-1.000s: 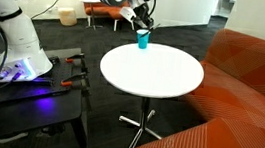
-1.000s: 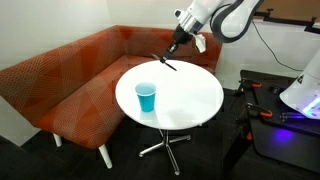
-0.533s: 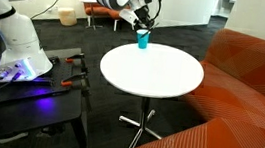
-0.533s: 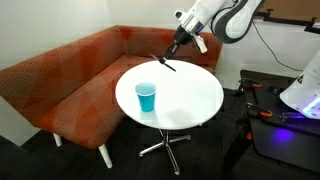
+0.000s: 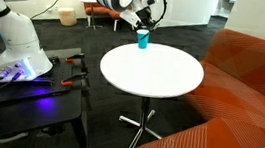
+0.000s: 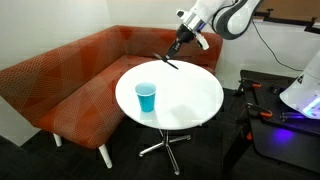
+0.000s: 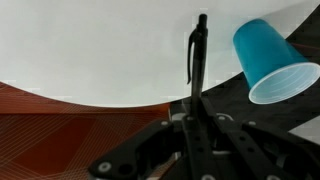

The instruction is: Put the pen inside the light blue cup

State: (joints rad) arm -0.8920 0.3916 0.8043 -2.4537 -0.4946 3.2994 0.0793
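The light blue cup (image 6: pixel 146 97) stands upright, open end up, on the near left part of the round white table (image 6: pixel 195 100). It is empty as far as the exterior view shows. Farther back, over the table's far edge, the gripper (image 6: pixel 177 44) hangs in the air with its jaws pinched on the pen (image 6: pixel 166 61). The pen slants down and to the right from the gripper, well apart from the cup and not inside it. In the wrist view the dark pen (image 7: pixel 198 50) sticks straight out from the gripper (image 7: pixel 195 108), against the white tabletop, with the cup (image 7: pixel 268 60) off to its right. Beyond the table, an orange sofa (image 6: pixel 60 80) runs along the wall.
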